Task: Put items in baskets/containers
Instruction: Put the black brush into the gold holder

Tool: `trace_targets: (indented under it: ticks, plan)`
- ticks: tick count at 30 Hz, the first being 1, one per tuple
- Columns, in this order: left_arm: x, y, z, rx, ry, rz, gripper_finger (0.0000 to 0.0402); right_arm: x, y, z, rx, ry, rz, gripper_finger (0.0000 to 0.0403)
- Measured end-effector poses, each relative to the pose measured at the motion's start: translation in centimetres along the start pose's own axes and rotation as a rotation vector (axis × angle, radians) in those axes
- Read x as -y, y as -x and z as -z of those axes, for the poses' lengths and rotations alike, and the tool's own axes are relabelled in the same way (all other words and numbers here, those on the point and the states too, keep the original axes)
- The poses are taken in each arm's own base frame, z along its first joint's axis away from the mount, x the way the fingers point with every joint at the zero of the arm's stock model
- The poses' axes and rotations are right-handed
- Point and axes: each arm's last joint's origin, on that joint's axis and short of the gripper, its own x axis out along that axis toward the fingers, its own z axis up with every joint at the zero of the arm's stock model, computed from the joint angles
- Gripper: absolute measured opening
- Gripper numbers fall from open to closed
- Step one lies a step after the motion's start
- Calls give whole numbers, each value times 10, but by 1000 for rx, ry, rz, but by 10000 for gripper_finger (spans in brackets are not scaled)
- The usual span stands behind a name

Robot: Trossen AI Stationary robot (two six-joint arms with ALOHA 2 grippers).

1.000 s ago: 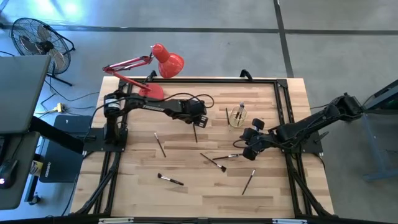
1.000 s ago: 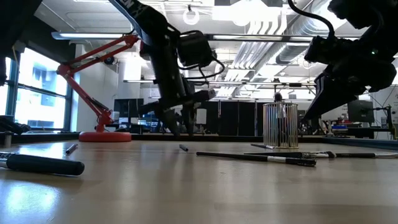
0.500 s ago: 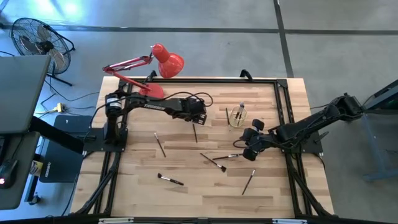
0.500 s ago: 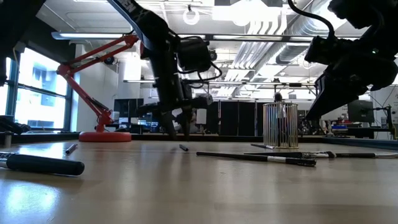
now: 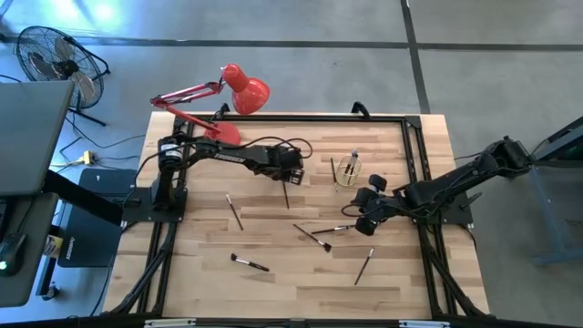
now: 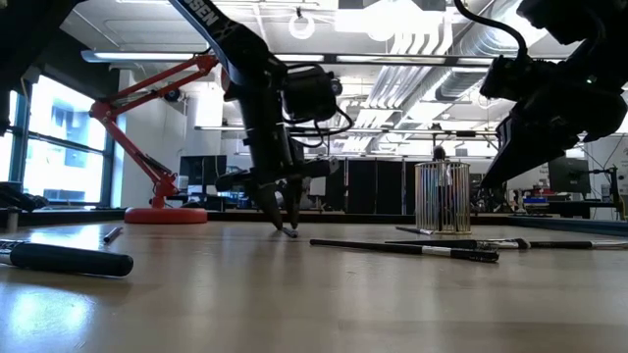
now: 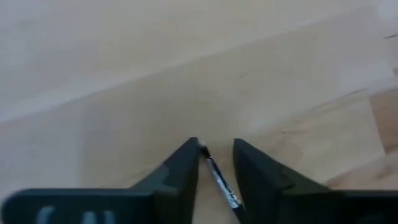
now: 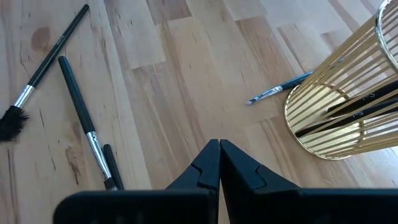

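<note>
My left gripper (image 5: 288,179) is low over the table's middle, open, its fingertips (image 7: 191,148) on either side of the far end of a thin dark brush (image 7: 219,180). That brush (image 5: 286,194) lies flat on the wood. I cannot tell whether a finger touches it. A gold wire cup (image 5: 346,171) stands upright toward the far right with dark brush handles (image 8: 356,104) inside, and another brush (image 8: 278,88) lies beside it. My right gripper (image 5: 363,219) is shut and empty (image 8: 219,145), hovering near the cup. More brushes (image 5: 311,237) (image 5: 235,211) (image 5: 249,263) (image 5: 364,266) lie loose on the table.
A red desk lamp (image 5: 241,91) stands at the table's far left corner, its base (image 6: 165,215) on the wood. A black frame rail (image 5: 412,146) runs along the table's edges. Bare wood lies between the scattered brushes at the near side.
My left gripper has gone down toward the table, so that its fingertips now stand at the brush's far end. The brush and my right arm have kept still.
</note>
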Motion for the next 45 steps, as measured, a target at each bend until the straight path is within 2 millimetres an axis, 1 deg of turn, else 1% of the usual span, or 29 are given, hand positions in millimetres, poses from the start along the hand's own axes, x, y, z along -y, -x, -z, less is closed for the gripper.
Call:
trace_targets:
  ticks: [3,5,8,10,12,15,19,21,24,25,28,32,34,38,40,45]
  plan:
    - [-1,0,0,10,-17,-19,26,0,0,-1,6,0,-3,7]
    - [-1,-1,0,12,-35,-14,9,0,0,-1,9,9,-5,5]
    - [0,-1,1,9,-56,-10,9,-1,0,-2,21,21,-11,2]
    - [2,0,5,10,-78,-7,3,-2,0,-4,34,35,-14,2]
    - [6,2,10,47,-100,-26,3,-2,0,-6,54,62,-20,4]
    - [10,13,15,98,-144,-26,1,-4,0,-10,94,82,-31,8]
    - [19,19,26,134,-199,2,1,-7,1,-17,166,51,-53,7]
    - [23,29,31,151,-229,17,0,-8,2,-20,196,66,-51,5]
    - [32,42,35,228,-270,60,0,-8,2,-20,207,75,-40,2]
    - [33,47,40,250,-300,52,0,-7,2,-20,205,75,-39,1]
    - [43,67,48,373,-333,74,0,-7,2,-19,197,76,-36,1]
    - [49,99,55,512,-366,101,0,-7,2,-19,195,77,-35,1]
    - [52,107,58,573,-376,108,0,-7,2,-19,195,75,-35,3]
    - [52,114,68,640,-398,121,0,-7,2,-19,194,55,-37,9]
    - [45,114,73,654,-396,130,0,-7,2,-19,194,51,-38,11]
    - [30,97,85,670,-342,235,0,-7,2,-19,198,49,-37,12]
